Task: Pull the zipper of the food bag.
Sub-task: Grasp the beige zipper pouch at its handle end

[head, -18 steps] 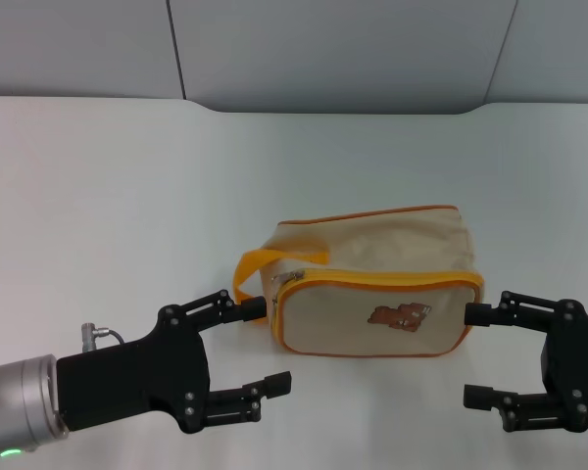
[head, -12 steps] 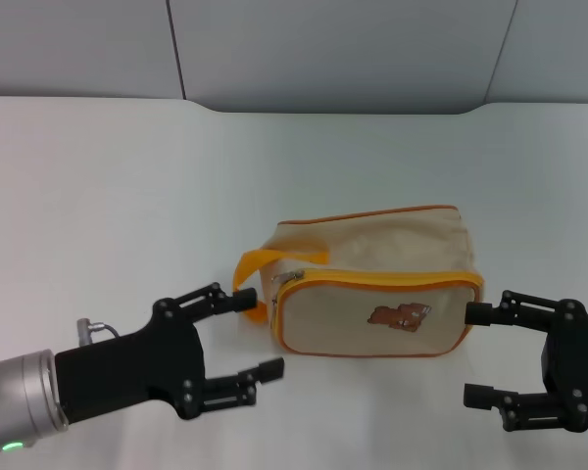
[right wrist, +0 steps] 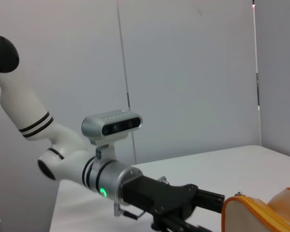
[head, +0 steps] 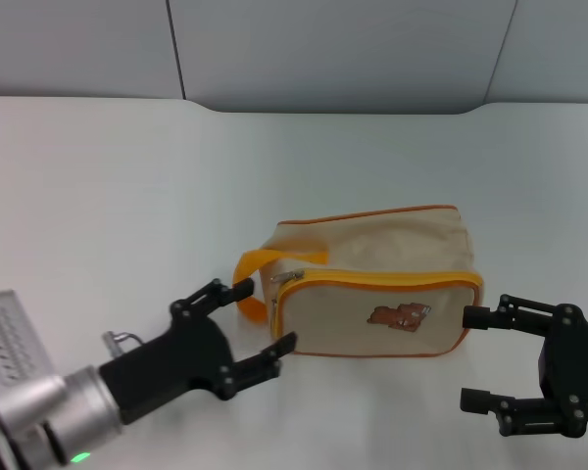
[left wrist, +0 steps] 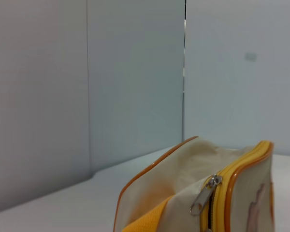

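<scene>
The beige food bag (head: 372, 250) with orange piping lies on the white table, bear print (head: 400, 315) facing me. Its orange strap handle (head: 258, 266) is at its left end. The zipper (head: 372, 275) runs along the orange-trimmed top edge of the front panel, and its silver pull tab (head: 287, 279) sits at the left corner. My left gripper (head: 265, 315) is open right beside that left end, one finger by the handle and one low by the front corner. The left wrist view shows the pull tab (left wrist: 205, 194) close up. My right gripper (head: 467, 357) is open just off the bag's right end.
A grey wall panel (head: 343, 49) runs behind the table's far edge. The right wrist view shows my left arm (right wrist: 106, 174) and a corner of the bag (right wrist: 261, 212). White tabletop (head: 127, 196) lies to the left and behind the bag.
My left gripper has swung down and to the right, closer to the bag's left end, with the arm now angled. The right gripper and the bag have not moved.
</scene>
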Motion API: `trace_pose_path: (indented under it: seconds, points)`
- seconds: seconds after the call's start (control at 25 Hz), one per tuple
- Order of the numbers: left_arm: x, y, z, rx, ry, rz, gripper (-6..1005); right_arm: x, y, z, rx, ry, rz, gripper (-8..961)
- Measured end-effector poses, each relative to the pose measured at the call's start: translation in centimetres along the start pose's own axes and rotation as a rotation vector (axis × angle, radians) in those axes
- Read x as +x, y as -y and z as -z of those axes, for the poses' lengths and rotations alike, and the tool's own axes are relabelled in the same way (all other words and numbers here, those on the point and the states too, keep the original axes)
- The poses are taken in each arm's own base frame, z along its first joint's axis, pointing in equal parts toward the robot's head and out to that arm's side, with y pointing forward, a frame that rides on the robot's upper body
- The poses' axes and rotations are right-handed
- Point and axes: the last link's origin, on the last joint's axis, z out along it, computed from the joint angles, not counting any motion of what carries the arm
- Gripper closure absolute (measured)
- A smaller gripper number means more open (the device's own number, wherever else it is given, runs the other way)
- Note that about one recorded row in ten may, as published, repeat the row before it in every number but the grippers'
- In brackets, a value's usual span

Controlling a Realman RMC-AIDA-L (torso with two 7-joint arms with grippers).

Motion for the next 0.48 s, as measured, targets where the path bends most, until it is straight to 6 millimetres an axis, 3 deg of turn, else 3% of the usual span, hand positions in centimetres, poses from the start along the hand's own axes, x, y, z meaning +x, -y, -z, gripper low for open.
trace_pose_path:
  seconds: [0.2, 0.48]
  points:
    - [-0.3, -1.2, -1.7, 0.073, -0.01, -0.044, 304, 0.0, 0.0, 0.0, 0.002, 0.002, 0.0, 115]
    - [-0.3, -0.9, -3.0, 0.109, 0.015, -0.068, 343, 0.0, 0.0, 0.0, 0.003, 0.007, -0.002, 122]
